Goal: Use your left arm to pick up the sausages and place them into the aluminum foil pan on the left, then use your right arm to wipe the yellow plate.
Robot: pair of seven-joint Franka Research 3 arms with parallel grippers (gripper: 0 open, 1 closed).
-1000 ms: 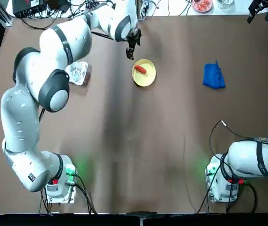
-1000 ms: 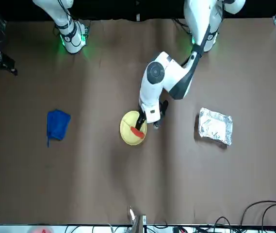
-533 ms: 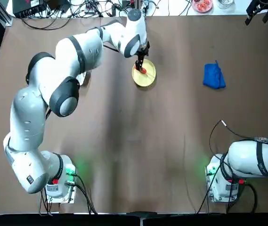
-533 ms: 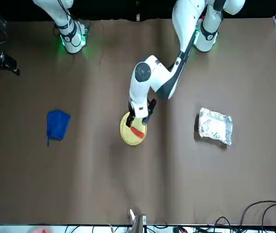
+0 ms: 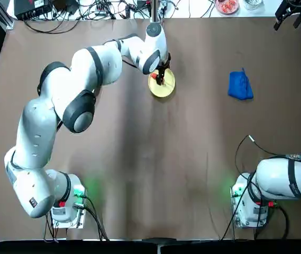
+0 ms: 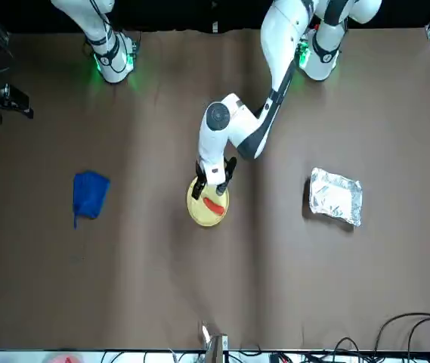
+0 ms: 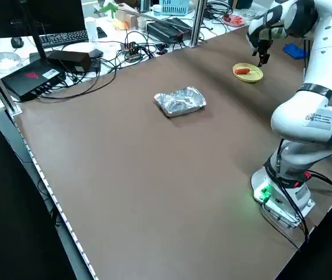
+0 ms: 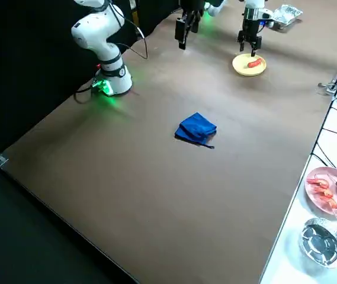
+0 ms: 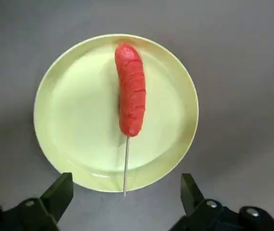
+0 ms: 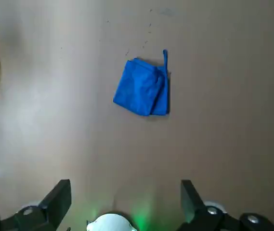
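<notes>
A red-orange sausage (image 9: 130,90) with a thin stick in one end lies on the yellow plate (image 9: 74,115), which sits at the table's far middle (image 5: 167,88). My left gripper (image 5: 161,75) hangs just above the plate and the sausage (image 6: 214,205), open, its fingers (image 9: 59,192) standing less far apart than the plate is wide. The aluminum foil pan (image 6: 335,197) rests apart on the left side of the table (image 7: 180,101), mostly hidden under the left arm in the top view. My right gripper (image 10: 125,185) is raised high at the far right (image 5: 293,13), open and holding nothing.
A folded blue cloth (image 5: 240,85) lies on the right side of the table, below the right gripper (image 10: 143,87). Beyond the far edge are cables, a pink plate of food (image 8: 331,186) and a round foil dish (image 8: 321,241).
My left gripper has swung from beyond the plate's far-left side to right over the plate and come down toward the sausage. The right arm has moved slightly inward over the table.
</notes>
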